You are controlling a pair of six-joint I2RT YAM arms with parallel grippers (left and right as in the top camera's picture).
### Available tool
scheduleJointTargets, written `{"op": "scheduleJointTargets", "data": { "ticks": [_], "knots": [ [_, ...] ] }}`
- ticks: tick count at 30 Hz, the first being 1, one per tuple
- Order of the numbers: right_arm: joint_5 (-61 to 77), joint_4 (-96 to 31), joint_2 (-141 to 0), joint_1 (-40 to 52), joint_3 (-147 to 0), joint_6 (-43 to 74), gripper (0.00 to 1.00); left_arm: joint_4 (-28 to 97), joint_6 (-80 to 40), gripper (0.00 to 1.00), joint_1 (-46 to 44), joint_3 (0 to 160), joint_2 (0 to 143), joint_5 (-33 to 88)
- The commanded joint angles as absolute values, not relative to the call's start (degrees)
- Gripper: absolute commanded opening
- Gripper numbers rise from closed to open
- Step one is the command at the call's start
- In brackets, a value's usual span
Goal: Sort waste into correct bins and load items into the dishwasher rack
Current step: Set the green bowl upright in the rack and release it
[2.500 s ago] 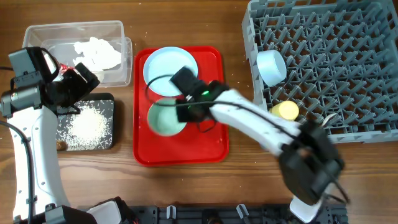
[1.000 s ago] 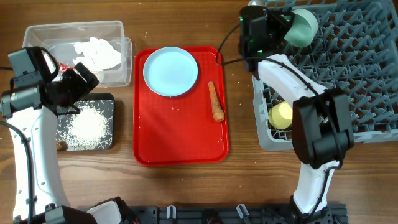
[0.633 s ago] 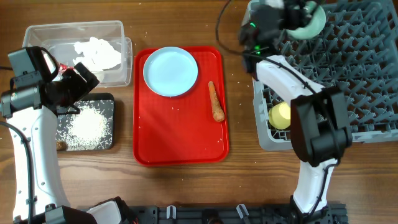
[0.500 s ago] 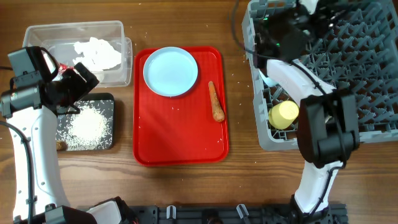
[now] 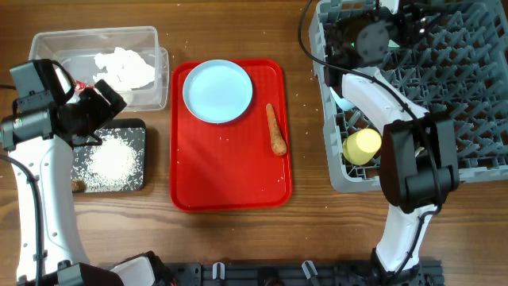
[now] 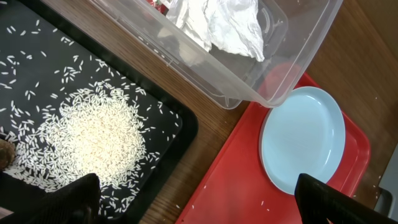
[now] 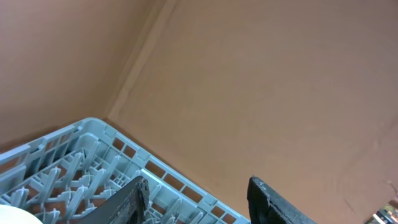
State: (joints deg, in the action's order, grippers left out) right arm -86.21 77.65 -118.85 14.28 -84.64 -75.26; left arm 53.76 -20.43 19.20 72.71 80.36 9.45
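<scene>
- Wooden surface (image 5: 238,238) with red tray (image 5: 230,187) mid-scene, bearing pale blue plate (image 5: 217,91) and carrot (image 5: 275,131).
- At left: tissue (image 5: 125,67) in clear tub (image 5: 48,44), rice (image 5: 107,163) on black tray (image 5: 136,135).
- At right: grey rack (image 5: 460,95), yellow cup (image 5: 361,146) in its near left part.
- Left pincer (image 6: 196,182) released wide, empty, above black tray.
- Right pincer (image 7: 196,184) parted, empty, over rack's far left corner.

The wooden table (image 5: 238,238) bears clear tub (image 5: 87,33), black tray (image 5: 140,181), red tray (image 5: 230,171), rack (image 5: 460,103).
</scene>
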Motion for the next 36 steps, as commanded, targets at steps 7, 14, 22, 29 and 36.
{"op": "scheduleJointTargets", "data": {
  "ticks": [7,14,22,29,36],
  "knots": [
    [-70.5,40.9,-119.3,23.7,-84.8,-62.2,0.61,53.6,-19.7,1.00,19.4,73.6,80.2,9.3],
    [-63.4,35.4,-117.3,28.1,-84.9,-56.6,0.67,53.6,-19.7,1.00,19.4,73.6,80.2,9.3],
    [-43.7,3.7,-101.2,24.2,-84.9,-25.4,0.69,53.6,-19.7,1.00,19.4,73.6,80.2,9.3],
    [1.8,-18.3,-85.6,7.3,-85.1,4.5,0.90,53.6,-19.7,1.00,19.4,73.6,80.2,9.3],
    [5.2,-22.7,-86.0,-6.1,-85.1,13.0,1.00,53.6,-19.7,1.00,19.4,73.6,80.2,9.3]
  ]
}}
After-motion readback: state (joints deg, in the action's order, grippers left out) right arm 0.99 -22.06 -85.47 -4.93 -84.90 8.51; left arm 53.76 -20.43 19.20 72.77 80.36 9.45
